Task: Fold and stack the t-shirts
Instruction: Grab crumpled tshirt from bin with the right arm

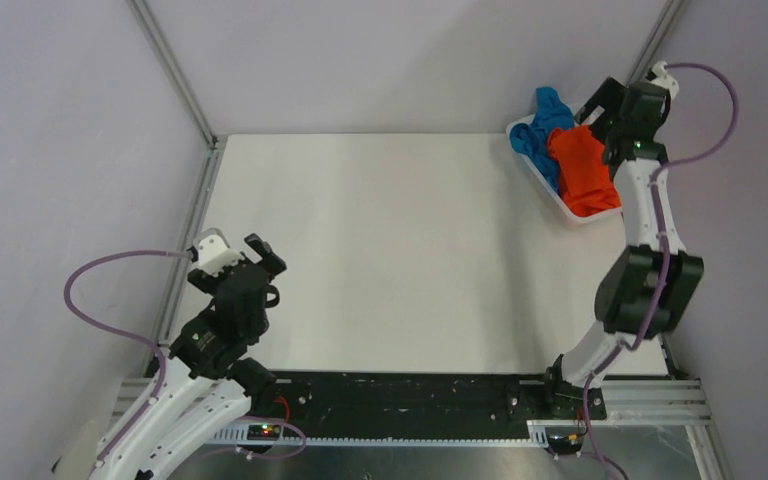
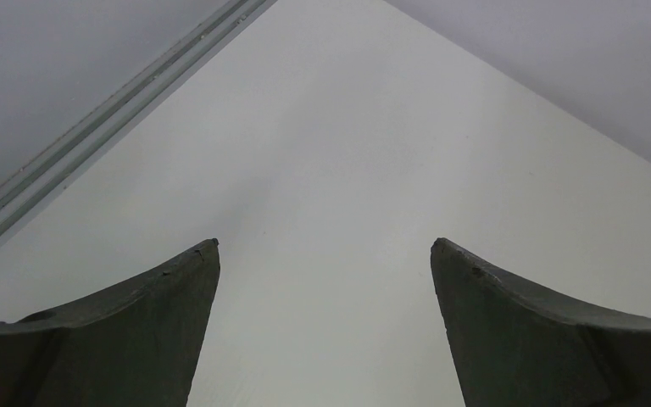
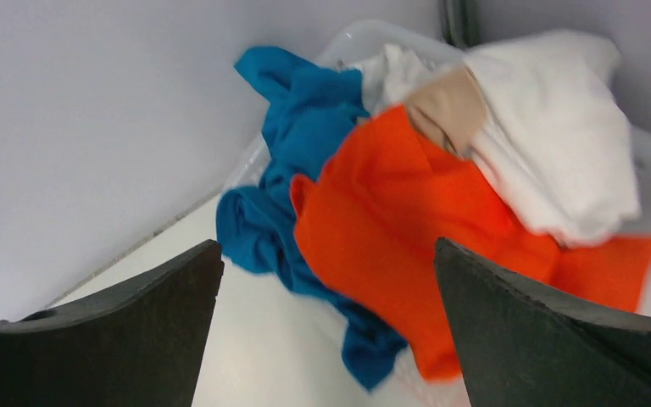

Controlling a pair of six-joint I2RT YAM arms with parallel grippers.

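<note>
Hovering over the orange shirt [image 1: 582, 172], upper right, my right end effector [image 3: 326, 246] gapes empty; left end effector [image 2: 325, 242] likewise.

No readable text, labels, brands or numbers in any view (shirts plain, walls blank).

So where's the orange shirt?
In the top view, the orange shirt is in the basket at the far right corner of the table, beside the blue shirt, facing the open right gripper.
</note>
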